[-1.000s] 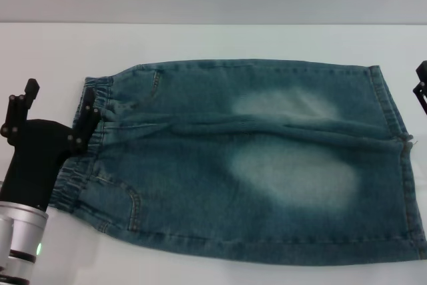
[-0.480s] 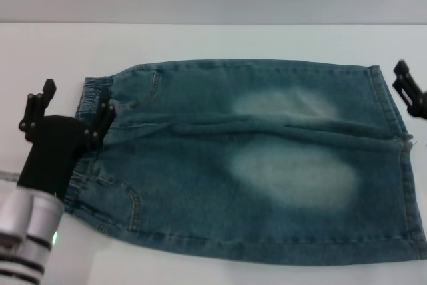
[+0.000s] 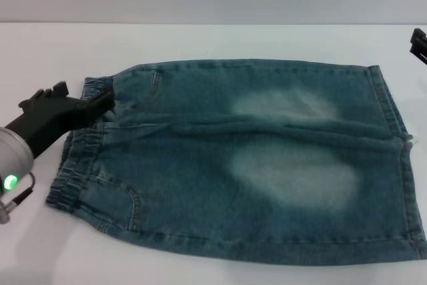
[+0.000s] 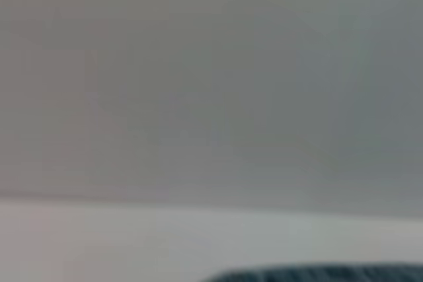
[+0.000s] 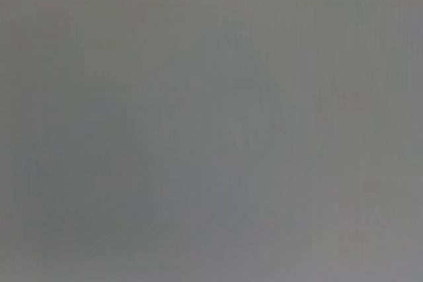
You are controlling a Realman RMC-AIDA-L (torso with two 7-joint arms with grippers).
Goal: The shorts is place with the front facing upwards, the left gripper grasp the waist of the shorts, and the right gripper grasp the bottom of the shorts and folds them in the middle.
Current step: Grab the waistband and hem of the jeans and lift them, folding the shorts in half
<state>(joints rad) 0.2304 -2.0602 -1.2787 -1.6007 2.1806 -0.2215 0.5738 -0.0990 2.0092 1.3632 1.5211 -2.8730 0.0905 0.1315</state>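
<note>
lying flat on the white table (image 3: 200, 38), the denim shorts (image 3: 253, 158) look soft, floppy. take the thick elastic waist (image 3: 80, 158); the left gripper (image 3: 80, 101), fingers parted, hovers above it. right gripper (image 3: 419, 43), beyond the hem (image 3: 400, 145): grip unclear.

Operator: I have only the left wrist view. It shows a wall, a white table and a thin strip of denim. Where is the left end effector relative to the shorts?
Observer: The left end effector is above the far end of the waist and overlaps its edge. It grips nothing.
Operator: How do the shorts lie?
Observer: The shorts lie flat and unfolded, waist to the robot's left, the bottom to its right.
Operator: And the right end effector?
Observer: The right end effector shows only at the head view's edge, beyond the bottom's far corner, apart from the denim.
</note>
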